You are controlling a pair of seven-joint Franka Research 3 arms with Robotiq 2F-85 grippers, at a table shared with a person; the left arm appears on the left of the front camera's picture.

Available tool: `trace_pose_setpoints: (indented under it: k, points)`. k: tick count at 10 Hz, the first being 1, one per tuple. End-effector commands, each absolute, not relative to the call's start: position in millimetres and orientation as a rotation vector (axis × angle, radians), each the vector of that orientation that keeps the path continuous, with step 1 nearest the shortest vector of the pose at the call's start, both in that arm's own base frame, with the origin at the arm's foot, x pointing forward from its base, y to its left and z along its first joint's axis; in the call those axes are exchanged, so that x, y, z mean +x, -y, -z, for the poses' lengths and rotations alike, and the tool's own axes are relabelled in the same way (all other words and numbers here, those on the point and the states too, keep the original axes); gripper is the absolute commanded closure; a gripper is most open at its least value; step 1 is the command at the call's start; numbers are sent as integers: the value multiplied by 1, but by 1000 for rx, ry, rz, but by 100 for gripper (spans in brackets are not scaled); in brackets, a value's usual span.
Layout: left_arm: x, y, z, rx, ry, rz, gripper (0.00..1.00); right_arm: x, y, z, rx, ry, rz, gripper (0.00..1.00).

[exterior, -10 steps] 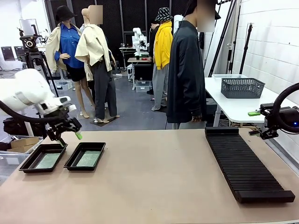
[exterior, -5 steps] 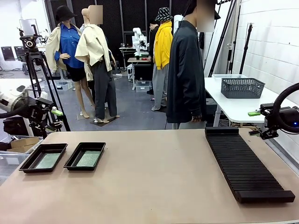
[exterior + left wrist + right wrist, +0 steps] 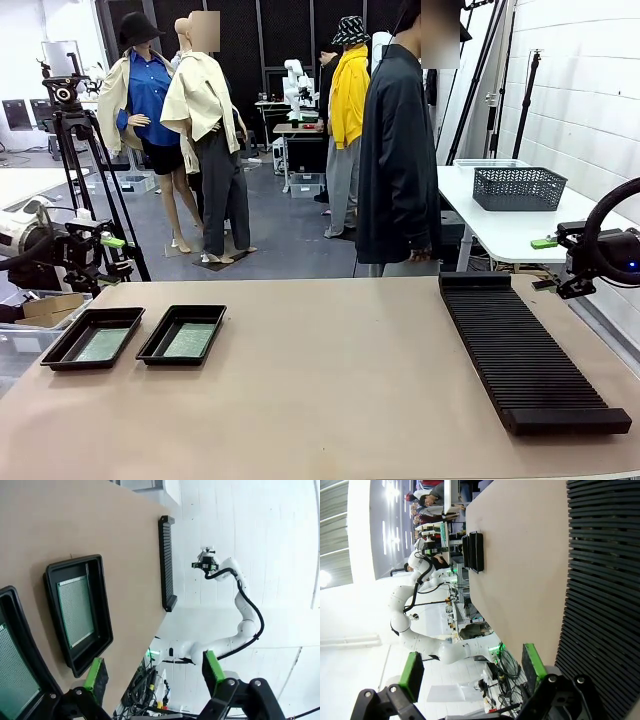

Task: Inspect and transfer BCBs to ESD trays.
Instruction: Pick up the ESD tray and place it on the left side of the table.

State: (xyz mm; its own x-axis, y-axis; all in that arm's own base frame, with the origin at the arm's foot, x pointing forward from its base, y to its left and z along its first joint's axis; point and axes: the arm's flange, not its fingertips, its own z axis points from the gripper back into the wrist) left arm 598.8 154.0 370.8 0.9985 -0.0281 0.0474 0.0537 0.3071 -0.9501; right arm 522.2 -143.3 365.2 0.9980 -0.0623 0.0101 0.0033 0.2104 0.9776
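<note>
Left end effector sits off the bench's left edge, raised above and behind the trays, jaws spread wide, nothing held; the left wrist view confirms bare green pads with open air between them. Arm folded back, wrist pointing roughly across toward the bench. 2 ESD trays on the near-left of the bench, side by side, just apart: left tray holds 1 green BCB lying flat, right tray holds 1 BCB likewise. Judgement: both trays loaded, so transfer looks done or close to it. Centre: bare bench; a person in a dark jacket stands at the far side, hands not engaged. Right: long black slotted rack lies lengthwise, no boards visible in its slots, suggesting nothing left to pick. Right end effector hangs off the bench's right edge beyond the rack's far end, jaws fully apart, empty; the arm looks parked.
</note>
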Motion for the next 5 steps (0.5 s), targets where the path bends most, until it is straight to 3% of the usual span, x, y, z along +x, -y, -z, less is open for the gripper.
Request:
trace_pose_setpoints:
  k: [1, 5]
  points:
    - [600, -157, -381, -1265, 19, 131, 0, 518, 139, -366, 1347, 59, 54, 0]
    - [599, -154, -371, -1257, 23, 54, 0, 518, 139, -366, 1347, 59, 54, 0]
